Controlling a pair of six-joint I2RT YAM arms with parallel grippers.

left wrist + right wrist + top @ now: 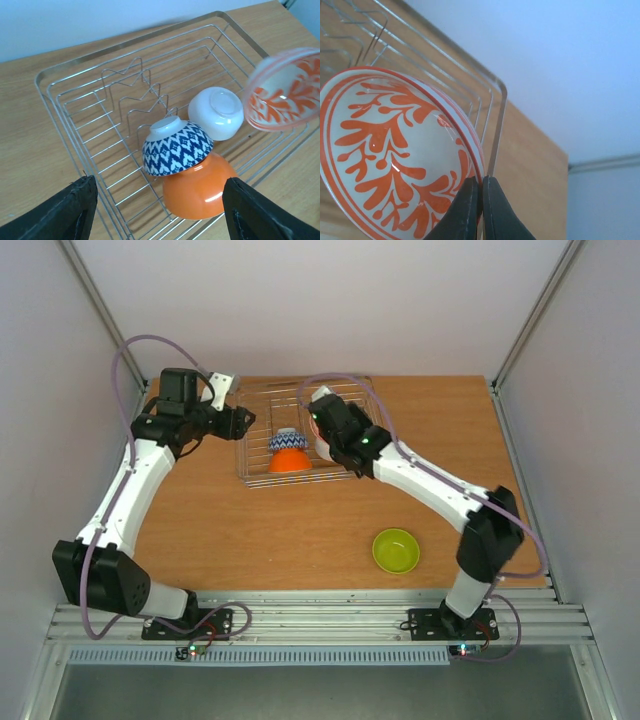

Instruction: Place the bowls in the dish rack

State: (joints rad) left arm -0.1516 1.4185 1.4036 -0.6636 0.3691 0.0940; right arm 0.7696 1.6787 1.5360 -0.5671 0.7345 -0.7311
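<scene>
Clamping the rim of the white bowl with the red pattern (395,160), the right gripper (480,182) has its two fingers pressed together on the bowl's edge, one inside and one outside. The bowl is tipped up on edge, its patterned hollow turned toward the wrist camera and its rim running steeply. It is held above the right half of the dish rack (262,410), close to the rack's wire rim. In the left wrist view it looks blurred.

The rack sits at the middle of the table's (260,530) far edge, its long side running left to right along that edge.

Three bowls lie inside the rack. The orange bowl (195,192) rests overturned against the rack's near side. The blue-and-white zigzag bowl (175,147) leans on top of it, foot ring up and tilted. The plain white bowl (217,112) lies just beside them toward the right, also bottom up and not touching the held bowl.

The left gripper (243,421) hangs at the rack's left end with its jaws wide apart and nothing between them, pointing across the rack at the stacked pair.

The yellow-green bowl (396,550) stands upright, mouth up, toward the table's near right corner, well apart from the rack and both grippers.
</scene>
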